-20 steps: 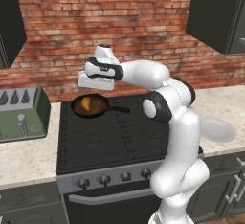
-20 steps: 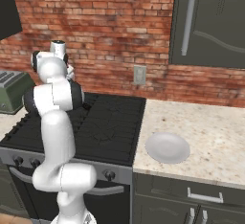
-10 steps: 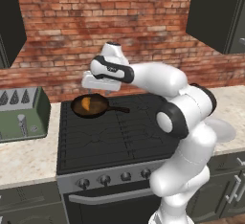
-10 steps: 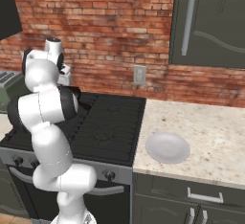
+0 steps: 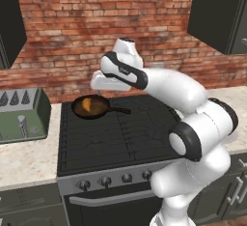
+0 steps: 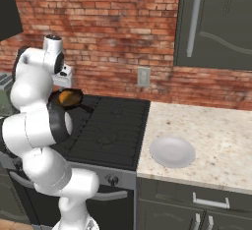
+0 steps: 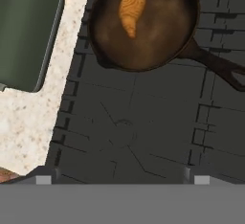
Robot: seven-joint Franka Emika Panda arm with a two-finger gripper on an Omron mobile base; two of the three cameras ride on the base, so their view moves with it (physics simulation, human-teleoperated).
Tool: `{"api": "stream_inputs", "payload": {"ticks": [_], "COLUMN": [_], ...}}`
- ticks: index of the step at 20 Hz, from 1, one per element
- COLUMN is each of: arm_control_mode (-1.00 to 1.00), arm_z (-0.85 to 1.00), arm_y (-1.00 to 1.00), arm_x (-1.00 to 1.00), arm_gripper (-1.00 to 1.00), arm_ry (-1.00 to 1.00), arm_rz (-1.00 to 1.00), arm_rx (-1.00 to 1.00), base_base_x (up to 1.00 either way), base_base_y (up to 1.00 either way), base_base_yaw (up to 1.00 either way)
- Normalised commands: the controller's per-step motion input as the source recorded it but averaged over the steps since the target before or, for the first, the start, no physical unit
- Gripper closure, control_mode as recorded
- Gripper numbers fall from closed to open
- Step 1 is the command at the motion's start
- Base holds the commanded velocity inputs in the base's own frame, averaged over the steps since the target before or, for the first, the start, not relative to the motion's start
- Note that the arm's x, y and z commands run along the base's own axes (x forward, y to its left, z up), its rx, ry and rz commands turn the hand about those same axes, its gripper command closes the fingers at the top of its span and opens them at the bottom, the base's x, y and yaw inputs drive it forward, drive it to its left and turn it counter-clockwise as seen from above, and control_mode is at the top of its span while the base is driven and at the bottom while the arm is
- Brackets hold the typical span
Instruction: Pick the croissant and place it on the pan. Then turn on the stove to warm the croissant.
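Note:
The croissant (image 7: 132, 10) lies inside the pan (image 7: 162, 41), a small golden lump off to one side of the brownish bowl. The pan (image 5: 91, 108) sits on the stove's (image 5: 116, 135) back left burner, its black handle pointing right. My gripper (image 7: 119, 176) hangs above the stove, over the grate just in front of the pan, open and holding nothing. Its fingertips (image 7: 45, 177) stand wide apart. From the right base view the croissant (image 6: 65, 97) shows in the pan (image 6: 72, 99) just below my hand (image 6: 64, 78).
A green toaster (image 5: 21, 115) stands on the counter left of the stove. A row of knobs (image 5: 106, 181) runs along the stove's grey front panel. A white plate (image 6: 172, 152) rests on the counter to the right. The brick wall is close behind.
The hand has drifted slightly right and stays above the pan area, while the elbow has swung out to the right. The croissant stays in the pan.

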Motion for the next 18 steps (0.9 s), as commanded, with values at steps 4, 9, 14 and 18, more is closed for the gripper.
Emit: {"api": "stream_inputs", "payload": {"ticks": [4,9,14,18], "arm_control_mode": [-1.0,-1.0,-1.0,-1.0], "arm_z": [0.11,0.0,0.0,0.0], "arm_y": [-0.27,-0.11,0.0,0.0], "arm_x": [-0.58,-0.63,-0.63,-0.57], "arm_gripper": [-1.0,-1.0,-1.0,-1.0], "arm_ry": [-0.04,-0.02,-0.03,0.0], "arm_rz": [0.1,0.12,0.11,0.06], "arm_rx": [0.0,0.0,0.0,0.0], "base_base_x": [0.0,0.0,0.0,0.0], "base_base_y": [0.0,0.0,0.0,0.0], "base_base_yaw": [0.0,0.0,0.0,0.0]}}
